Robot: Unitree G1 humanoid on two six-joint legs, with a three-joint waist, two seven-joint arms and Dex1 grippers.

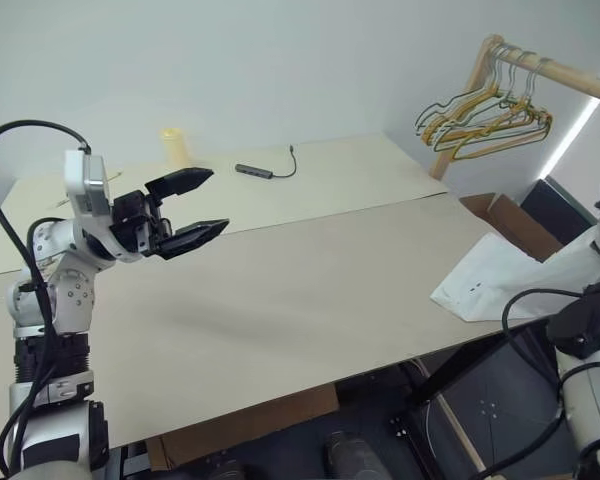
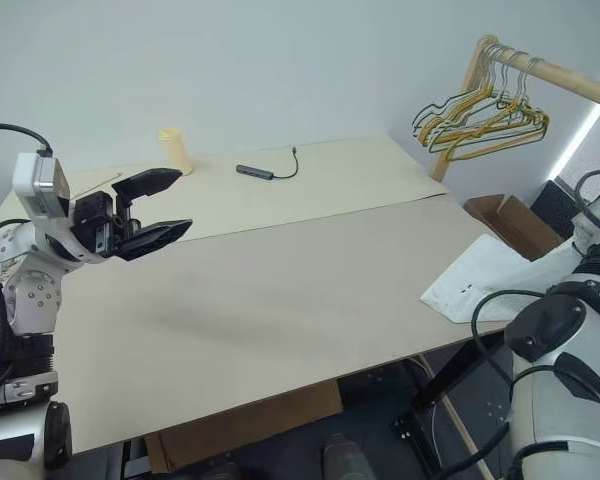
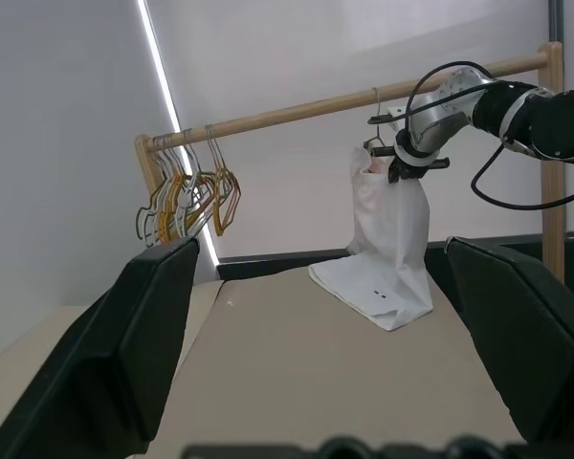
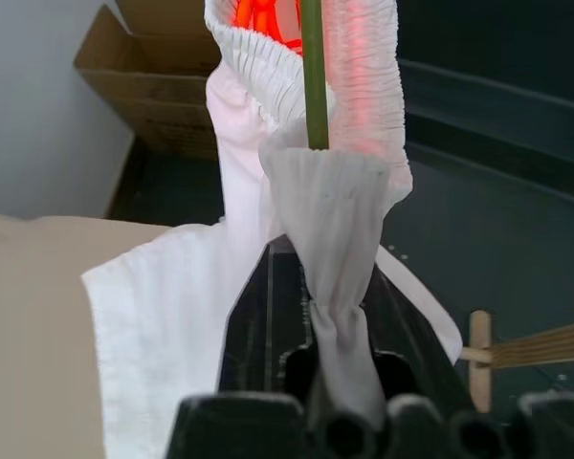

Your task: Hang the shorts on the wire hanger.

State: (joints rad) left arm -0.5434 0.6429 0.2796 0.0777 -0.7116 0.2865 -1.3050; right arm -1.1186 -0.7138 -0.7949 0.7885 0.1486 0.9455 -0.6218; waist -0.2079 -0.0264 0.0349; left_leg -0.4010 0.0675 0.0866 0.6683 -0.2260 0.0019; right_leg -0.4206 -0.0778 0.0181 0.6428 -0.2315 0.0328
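Right end effector (image 3: pixel 399 164) is buried in cloth, can't tell its state; left end effector (image 1: pixel 192 210) gapes apart. White shorts (image 3: pixel 387 239) dangle off the wire hanger (image 4: pixel 313 72), hem on the counter (image 1: pixel 280 290).

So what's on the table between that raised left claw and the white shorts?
Nothing: the head views show bare table between the left gripper and the shorts.

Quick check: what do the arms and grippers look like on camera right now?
Both arms are silver-grey metal with black joint segments and loose black cables. The left gripper has two black, tapered wedge fingers behind a white box-shaped wrist module. The right gripper is black too.
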